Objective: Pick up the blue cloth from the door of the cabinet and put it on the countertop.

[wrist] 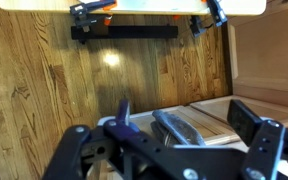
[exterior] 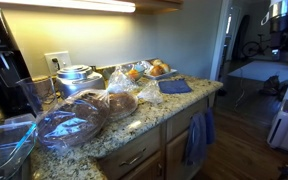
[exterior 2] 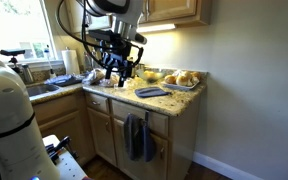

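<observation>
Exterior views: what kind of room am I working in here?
Most likely a home kitchen: a speckled beige granite countertop over honey-oak wooden base cabinets, a medium-blue cloth hanging on one cabinet door, and bagged bread loaves on the counter.

In an exterior view, the white jointed robot arm [exterior 2: 112, 8] with black cables enters at twelve o'clock and reaches down. Its black two-fingered gripper [exterior 2: 120, 68] points downward. In the wrist view, the dark fingers [wrist: 256, 140] rise from six o'clock, jaws spread wide apart.
</observation>
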